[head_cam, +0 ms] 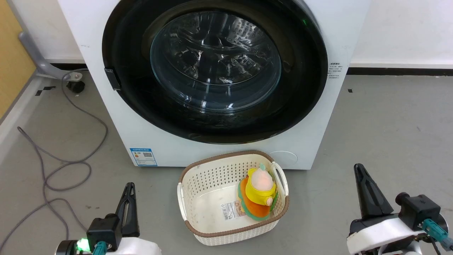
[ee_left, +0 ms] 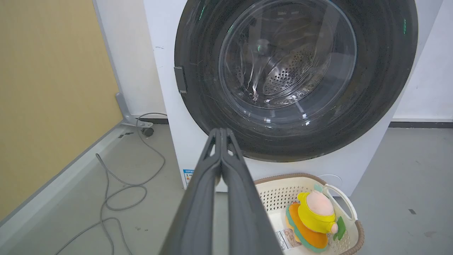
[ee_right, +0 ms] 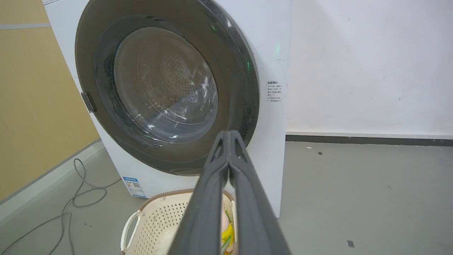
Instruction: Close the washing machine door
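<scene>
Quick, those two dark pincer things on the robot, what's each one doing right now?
Left gripper, two long dark fingers: closed, holding nothing.
Right gripper, two long dark fingers: closed, holding nothing.

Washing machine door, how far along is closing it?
Looks done: the washing machine door sits flush against the washing machine front. Nothing in hand: left gripper and right gripper flank the basket, jaws shut, empty. Left: nothing visible; latching can't be confirmed.

Grey floor [head_cam: 389,124], white wall [head_cam: 407,28].
Dark skirting [head_cam: 400,71] joins them; a yellow panel [head_cam: 10,53] and looping grey cable [head_cam: 70,166] sit at the floor's left edge.
</scene>
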Robot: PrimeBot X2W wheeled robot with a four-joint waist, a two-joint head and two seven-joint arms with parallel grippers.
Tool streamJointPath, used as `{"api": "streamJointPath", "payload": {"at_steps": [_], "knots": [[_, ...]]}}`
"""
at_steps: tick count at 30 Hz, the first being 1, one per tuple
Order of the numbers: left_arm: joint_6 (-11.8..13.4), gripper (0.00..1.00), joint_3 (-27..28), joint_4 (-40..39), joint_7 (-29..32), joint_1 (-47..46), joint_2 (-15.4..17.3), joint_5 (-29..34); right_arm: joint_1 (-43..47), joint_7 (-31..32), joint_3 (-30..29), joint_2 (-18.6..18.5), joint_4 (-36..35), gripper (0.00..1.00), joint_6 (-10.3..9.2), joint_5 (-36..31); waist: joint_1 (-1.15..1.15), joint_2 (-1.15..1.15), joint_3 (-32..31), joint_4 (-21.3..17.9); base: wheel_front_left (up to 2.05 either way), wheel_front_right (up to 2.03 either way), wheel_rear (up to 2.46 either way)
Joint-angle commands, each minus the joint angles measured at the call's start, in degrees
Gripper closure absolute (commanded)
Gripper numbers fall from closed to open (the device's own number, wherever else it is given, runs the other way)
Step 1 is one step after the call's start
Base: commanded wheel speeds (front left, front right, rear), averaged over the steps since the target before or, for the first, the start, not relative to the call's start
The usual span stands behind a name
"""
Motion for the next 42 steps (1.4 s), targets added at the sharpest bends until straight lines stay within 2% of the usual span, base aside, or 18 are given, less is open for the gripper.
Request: {"api": "streamJointPath", "payload": {"at_steps": [1,42], "knots": [[-0.2,1.0,0.12,-0.3,0.25,-0.5,0.01,0.4,0.56,0.24,0.02,0.06,-0.48,1.0,-0.01,-0.63,0.0,0.0,0.0,0.0,0.0,0.0,0.0],[-1.96,1.0,0.53,-1.66,5.04,-1.41,0.02,1.12,1.41,5.06,0.07,0.16,-3.11,1.0,-0.03,-3.93,0.0,0.0,-0.1,0.01,0.0,0.0,0.0]]}}
